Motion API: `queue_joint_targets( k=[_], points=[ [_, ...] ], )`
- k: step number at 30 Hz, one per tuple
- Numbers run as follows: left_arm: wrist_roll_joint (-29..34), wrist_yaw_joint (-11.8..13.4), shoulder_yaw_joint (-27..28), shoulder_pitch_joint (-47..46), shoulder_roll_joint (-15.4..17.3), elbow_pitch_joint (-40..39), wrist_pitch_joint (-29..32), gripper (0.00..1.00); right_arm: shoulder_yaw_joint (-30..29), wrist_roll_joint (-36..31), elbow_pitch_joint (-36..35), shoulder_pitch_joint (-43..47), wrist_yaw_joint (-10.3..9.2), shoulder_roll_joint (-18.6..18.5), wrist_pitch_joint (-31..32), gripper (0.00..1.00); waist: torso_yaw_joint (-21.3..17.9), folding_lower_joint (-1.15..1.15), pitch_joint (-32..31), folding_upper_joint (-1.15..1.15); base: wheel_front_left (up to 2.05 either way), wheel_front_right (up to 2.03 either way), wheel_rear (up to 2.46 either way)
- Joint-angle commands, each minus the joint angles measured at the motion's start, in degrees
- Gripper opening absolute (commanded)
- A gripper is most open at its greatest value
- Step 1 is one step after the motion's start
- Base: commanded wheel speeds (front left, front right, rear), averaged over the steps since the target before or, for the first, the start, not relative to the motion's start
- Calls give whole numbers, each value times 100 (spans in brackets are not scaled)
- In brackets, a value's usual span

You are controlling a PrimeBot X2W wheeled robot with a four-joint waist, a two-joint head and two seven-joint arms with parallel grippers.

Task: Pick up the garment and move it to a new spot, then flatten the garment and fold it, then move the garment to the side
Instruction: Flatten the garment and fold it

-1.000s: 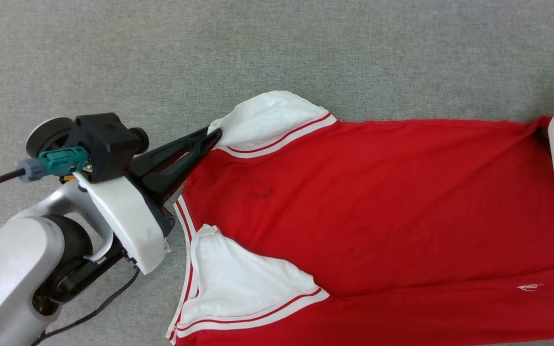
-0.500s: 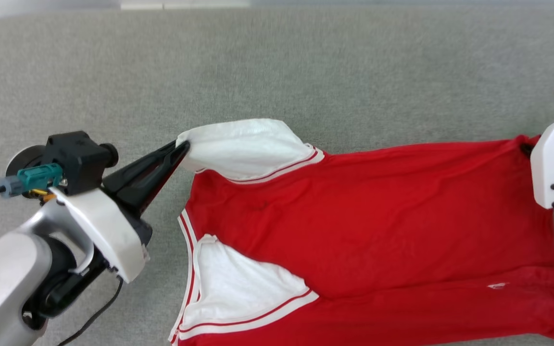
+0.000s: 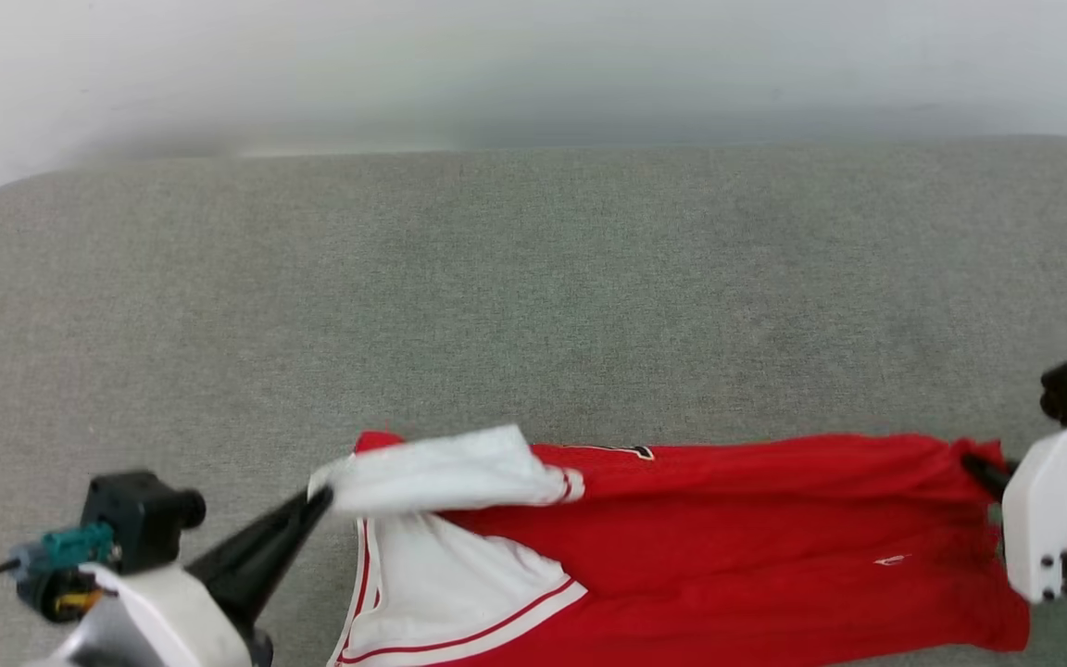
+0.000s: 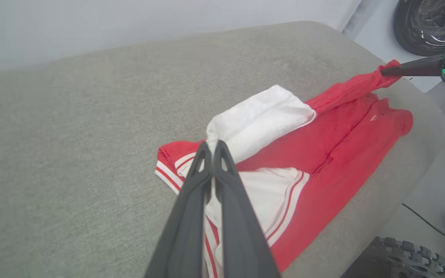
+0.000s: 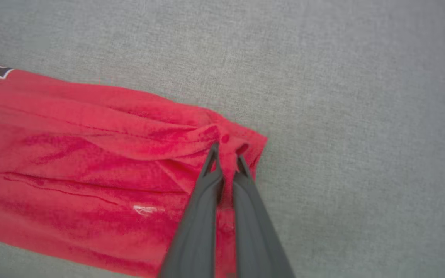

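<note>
The red jersey T-shirt with short white sleeves [image 3: 737, 528] lay stretched along the near side of the grey fabric-covered surface [image 3: 533, 278]. The left pincer [image 3: 322, 498] was closed on the tip of one white sleeve, and the right pincer [image 5: 226, 148] pinched the bunched red hem at the opposite end.

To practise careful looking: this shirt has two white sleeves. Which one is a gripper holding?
The sleeve farther from the robot, pinched at its tip in the jaws of the left gripper. The nearer sleeve lies flat, ungripped.
</note>
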Motion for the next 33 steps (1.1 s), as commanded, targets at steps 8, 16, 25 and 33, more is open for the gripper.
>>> queue_joint_targets(
  k=[8, 16, 25, 33],
  points=[
    [-192, 148, -429, 758, 264, 114, 376, 0, -54, -39, -432, 861, -3, -140, 146, 0, 20, 1, 49, 0, 0, 0, 0],
    [210, -81, -935, 537, -146, 729, 713, 0, 454, -274, -455, 1078, -3, -419, 159, 0, 45, 1, 122, 0, 0, 0, 0],
    [636, -311, -1344, 279, -713, 1534, 763, 0, 934, -367, -179, 892, -2, -491, 71, 11, 40, 1, 205, 0, 0, 0, 0],
    [686, -196, -1220, 242, -859, 1656, 416, 100, 752, -164, -289, 770, -3, -391, -50, 100, 39, 1, -50, 0, 0, 0, 0]
  ],
)
